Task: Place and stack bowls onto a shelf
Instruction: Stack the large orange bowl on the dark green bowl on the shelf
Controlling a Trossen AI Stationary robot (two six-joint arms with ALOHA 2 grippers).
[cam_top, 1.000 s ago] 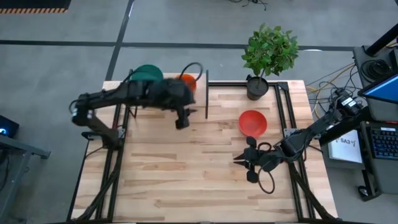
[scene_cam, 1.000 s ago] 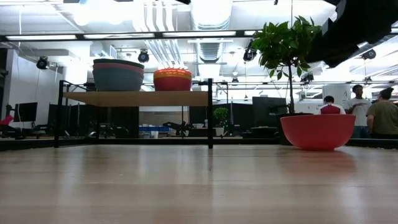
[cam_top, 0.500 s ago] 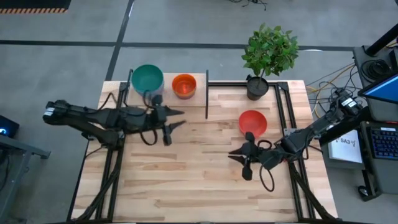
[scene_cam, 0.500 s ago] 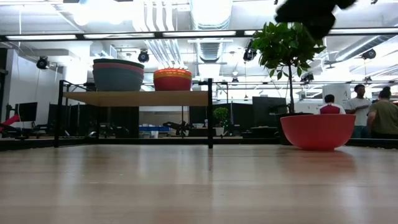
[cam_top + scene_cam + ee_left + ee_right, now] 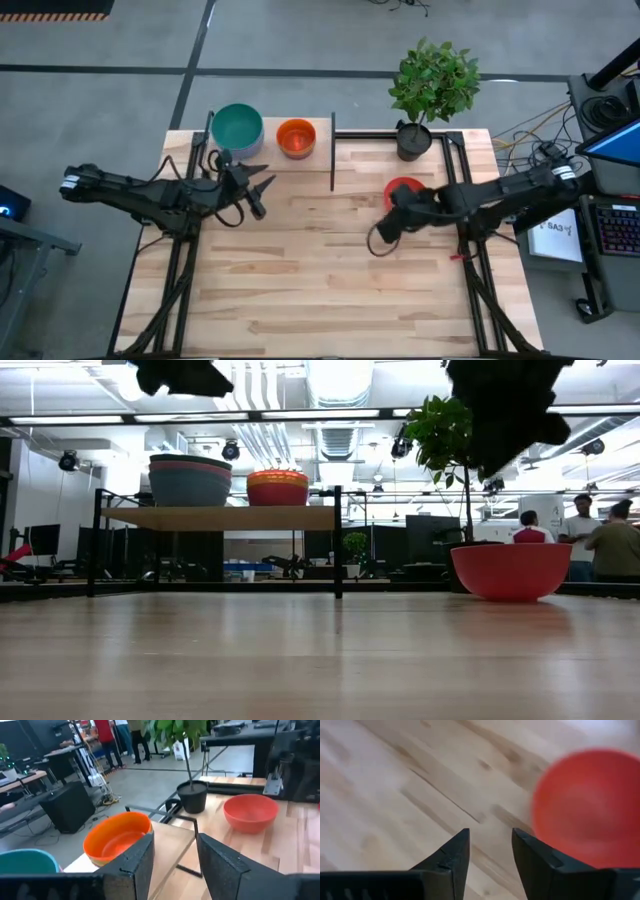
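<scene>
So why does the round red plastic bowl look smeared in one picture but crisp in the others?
Right wrist view: the round red plastic bowl is blurred, edges soft. Low view: it is sharp, though bright ceiling lights wash out the room above. Left wrist view: it is clear, with slight shine inside.

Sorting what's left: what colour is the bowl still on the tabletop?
Red bowl; low view shows it best.

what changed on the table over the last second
The left gripper pulled back from the shelf toward its own side, jaws open and empty. The right gripper swung from the table's near right up to the red bowl, jaws opening, not gripping yet. The red bowl, both stacks on the shelf and the plant stayed put.
</scene>
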